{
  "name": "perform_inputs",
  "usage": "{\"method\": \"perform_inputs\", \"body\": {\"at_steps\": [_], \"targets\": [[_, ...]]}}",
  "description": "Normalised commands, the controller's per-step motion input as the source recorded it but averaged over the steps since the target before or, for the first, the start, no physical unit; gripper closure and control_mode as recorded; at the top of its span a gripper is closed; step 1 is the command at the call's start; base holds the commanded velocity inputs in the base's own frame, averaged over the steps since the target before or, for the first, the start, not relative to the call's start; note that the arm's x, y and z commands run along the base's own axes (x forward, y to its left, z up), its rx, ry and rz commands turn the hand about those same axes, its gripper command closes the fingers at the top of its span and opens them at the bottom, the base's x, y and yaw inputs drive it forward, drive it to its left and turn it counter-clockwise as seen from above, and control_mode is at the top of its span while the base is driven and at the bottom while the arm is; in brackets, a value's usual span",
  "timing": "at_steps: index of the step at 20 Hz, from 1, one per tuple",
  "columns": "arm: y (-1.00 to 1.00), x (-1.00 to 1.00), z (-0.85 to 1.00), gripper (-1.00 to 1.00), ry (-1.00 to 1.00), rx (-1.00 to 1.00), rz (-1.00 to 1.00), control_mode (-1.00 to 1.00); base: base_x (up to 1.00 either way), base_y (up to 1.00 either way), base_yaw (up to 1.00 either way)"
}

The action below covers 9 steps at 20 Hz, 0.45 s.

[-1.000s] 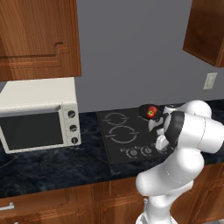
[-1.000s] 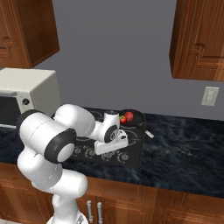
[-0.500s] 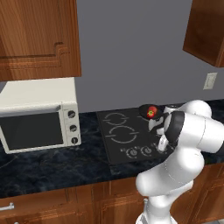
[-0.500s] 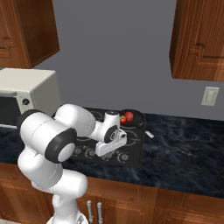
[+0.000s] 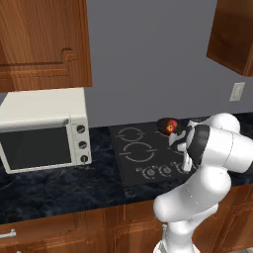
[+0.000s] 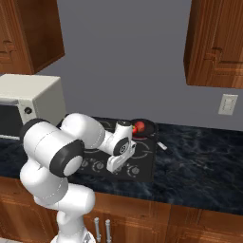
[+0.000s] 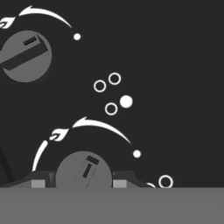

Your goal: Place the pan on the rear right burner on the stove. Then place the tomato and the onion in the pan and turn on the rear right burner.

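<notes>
the big white arm folds forward and down over the near right part of the stove (image 5: 129,163), elbow bulging toward us, wrist tipped so the hand points at the knob row. microwave (image 5: 42,129) sits on the dark counter (image 6: 199,161) to the left, well apart from the action. on the black glass, the pan (image 6: 144,127) is at the rear right burner (image 5: 170,127), far side of the cooktop, with the tomato (image 5: 171,126) red inside it; the onion i can't make out from here. down at the hand view now: the gripper (image 7: 83,180) is right on a round grey knob (image 7: 83,171), one dark finger (image 7: 41,179) on its left side, the other on its right, partly closed and bracketing it closely. whether the pads actually press the knob i cannot tell. the knob's pointer slot is tilted off straight. a second knob (image 7: 25,55) shows farther off to the left, untouched.
</notes>
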Motion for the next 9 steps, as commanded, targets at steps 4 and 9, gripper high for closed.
{"method": "perform_inputs", "body": {"at_steps": [4, 9], "targets": [[0.01, 0.0, -0.23, 1.0, 0.0, 0.02, 0.35, -1.0, 0.0, 0.0, 0.0], [0.0, 0.0, -0.2, 1.0, 0.0, 0.0, 0.31, -1.0, 0.0, 0.0, 0.0]]}}
